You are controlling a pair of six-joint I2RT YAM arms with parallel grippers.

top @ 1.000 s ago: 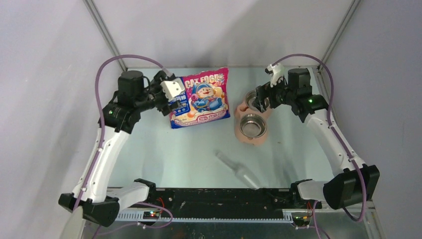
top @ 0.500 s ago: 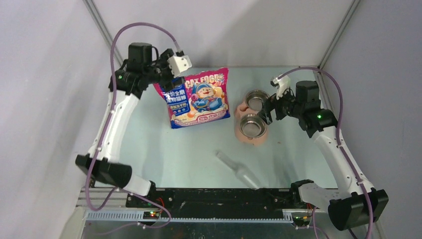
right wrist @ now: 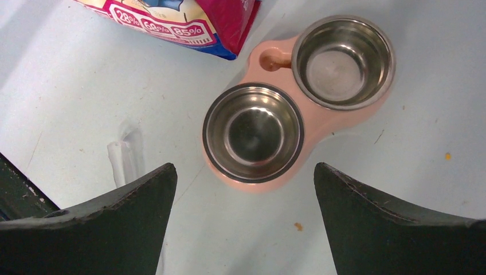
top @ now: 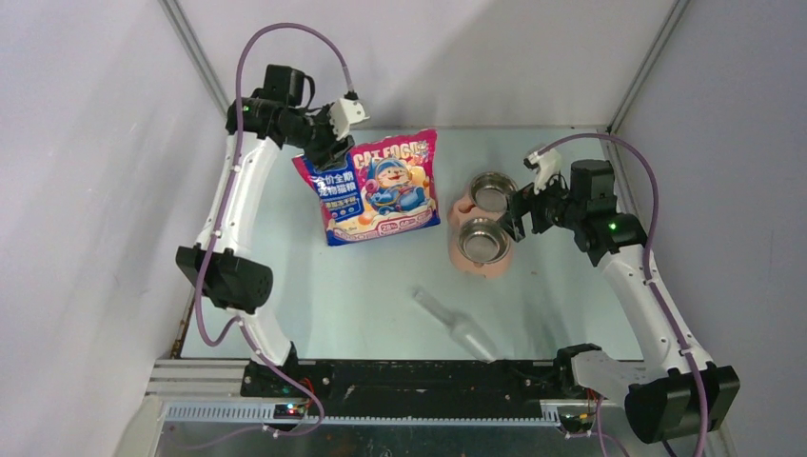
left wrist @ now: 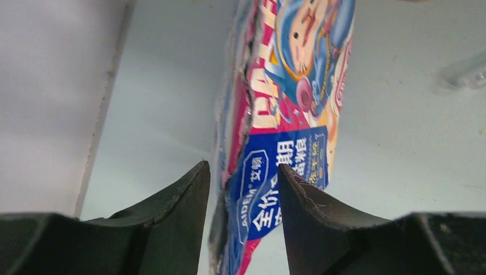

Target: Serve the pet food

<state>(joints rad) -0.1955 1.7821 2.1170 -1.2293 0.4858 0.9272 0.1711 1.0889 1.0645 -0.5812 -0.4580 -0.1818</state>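
Observation:
The pet food is hidden; no kibble shows. The pink and blue cat bag (top: 381, 190) lies at the back of the table. My left gripper (top: 322, 157) is at the bag's top left corner. In the left wrist view the jaws (left wrist: 242, 166) are closing on the bag's torn edge (left wrist: 258, 189). A pink feeder (top: 463, 208) holds two empty steel bowls, the far one (top: 490, 193) and the near one (top: 483, 240). My right gripper (top: 519, 214) is open and empty, just right of the near bowl (right wrist: 253, 133). Its wrist view (right wrist: 243, 166) looks down on both bowls.
A clear plastic scoop (top: 455, 326) lies near the table's front middle and shows faintly in the right wrist view (right wrist: 123, 154). Small orange crumbs (right wrist: 446, 155) dot the table by the feeder (right wrist: 318, 126). Walls close the table at the back and sides.
My left arm has come down and reached farther back, with its gripper now at the bag's top left corner. My right gripper has moved from over the far bowl to beside the near bowl.

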